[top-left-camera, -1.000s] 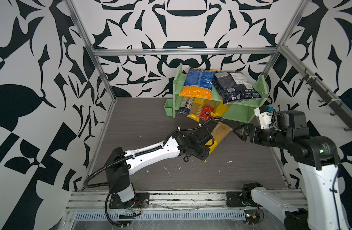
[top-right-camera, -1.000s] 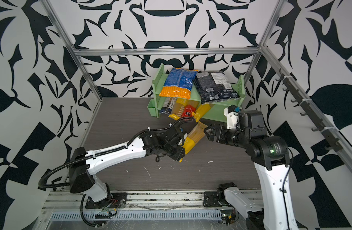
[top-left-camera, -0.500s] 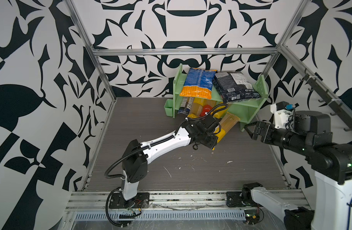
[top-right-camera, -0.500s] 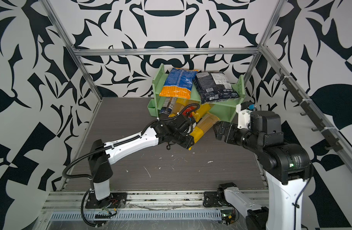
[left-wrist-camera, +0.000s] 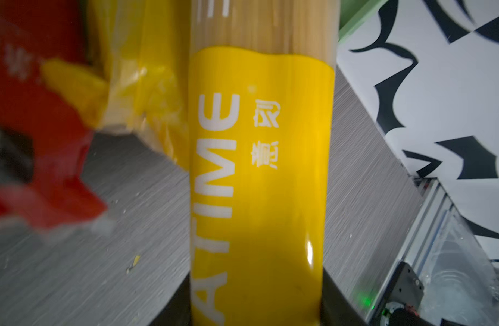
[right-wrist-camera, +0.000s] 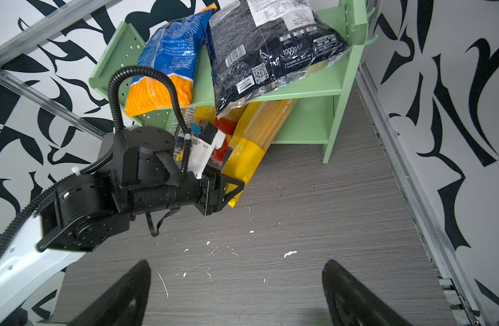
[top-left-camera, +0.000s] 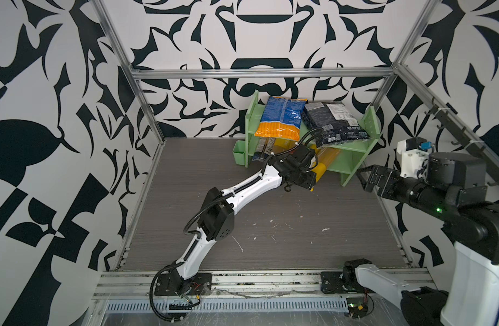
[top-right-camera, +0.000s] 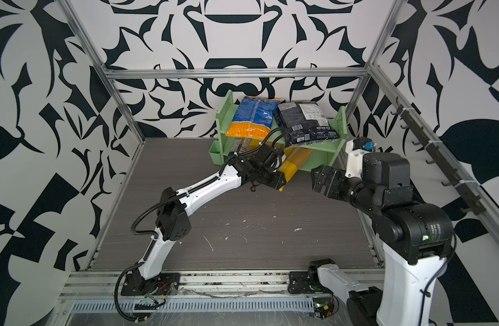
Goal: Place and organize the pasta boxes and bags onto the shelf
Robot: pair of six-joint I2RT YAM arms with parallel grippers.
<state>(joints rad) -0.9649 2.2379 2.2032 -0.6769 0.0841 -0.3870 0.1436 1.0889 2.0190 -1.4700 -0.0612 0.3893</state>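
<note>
Left gripper (top-left-camera: 312,180) is clamped on the yellow spaghetti pack (top-left-camera: 326,161) near its solid-yellow end, w/ the fingers (left-wrist-camera: 338,307) pressed against both sides of it in the left wrist view. The pack lies tilted, its clear end pushed into the lower tier of the shelf (top-left-camera: 352,146) & its yellow end sticking out in front of the shelf over the grey floor (top-left-camera: 271,225); can't tell whether that end touches the floor. In the same lower tier, beside the held pack & towards the shelf's left panel as both top views show it, sit a red pack (right-wrist-camera: 224,127) & another yellow pack (right-wrist-camera: 206,111), both partly hidden. On the shelf's top tier the blue-and-orange bag (top-left-camera: 282,118) & the black bag (top-left-camera: 331,122) lie side by side, touching, each overhanging the front edge; the black one is nearer the shelf's right panel. A small green cup (top-left-camera: 239,152) hangs on the outside of the shelf's left panel. Right gripper (top-left-camera: 362,179) hovers in front of the shelf's right panel, apart from it, jaws spread wide w/ nothing btwn them
</note>
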